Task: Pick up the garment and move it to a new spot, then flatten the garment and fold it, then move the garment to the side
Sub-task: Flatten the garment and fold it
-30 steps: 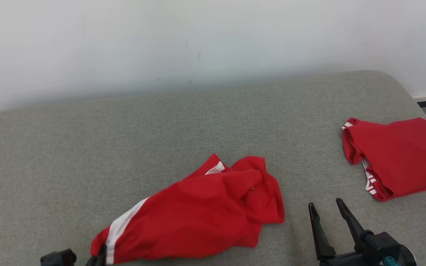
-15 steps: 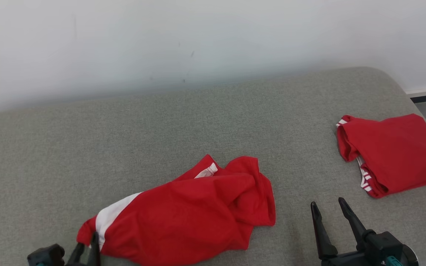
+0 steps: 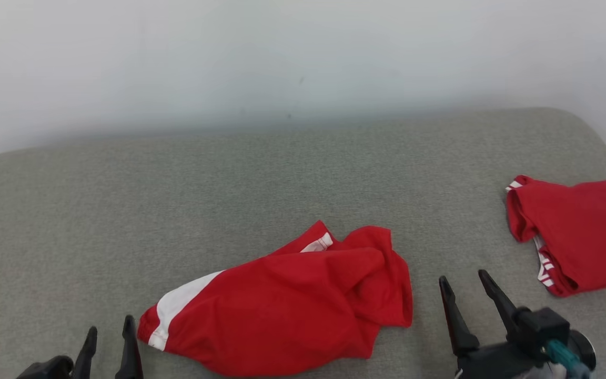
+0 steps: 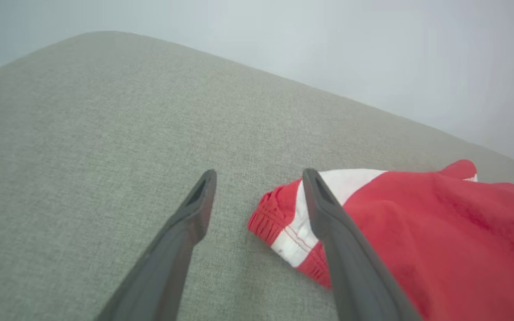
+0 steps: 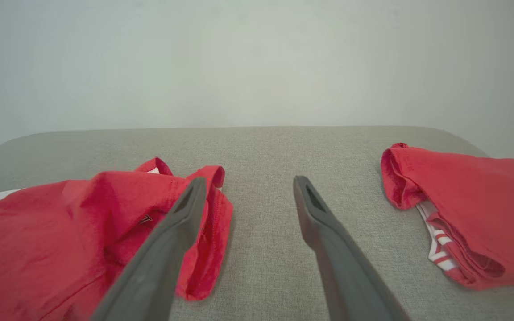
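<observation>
Crumpled red garment (image 3: 287,305) lies on the grey cushion (image 3: 229,184), not flattened. Its long axis runs from the white-banded end (image 3: 169,316) up to the bunched end (image 3: 382,273) in the head view.

Left gripper (image 3: 110,323) sits just beside the white-banded end, jaws spread wide, nothing between them. In the left wrist view the cloth (image 4: 440,232) lies off to the side of the fingers, and one finger (image 4: 324,209) overlaps the band. It may be touching or just above it; can't tell from this angle.

Right gripper (image 3: 462,276) is off the garment's bunched end, a gap of bare cushion between, jaws also wide and empty. In the right wrist view the cloth (image 5: 60,232) sits beside its fingers.

A second, folded red garment (image 3: 576,237) lies well apart, beyond the right gripper.

Judgement: the left arm is nearer. Each gripper faces one end of the long axis, so a two-ended pull to flatten looks likely.
</observation>
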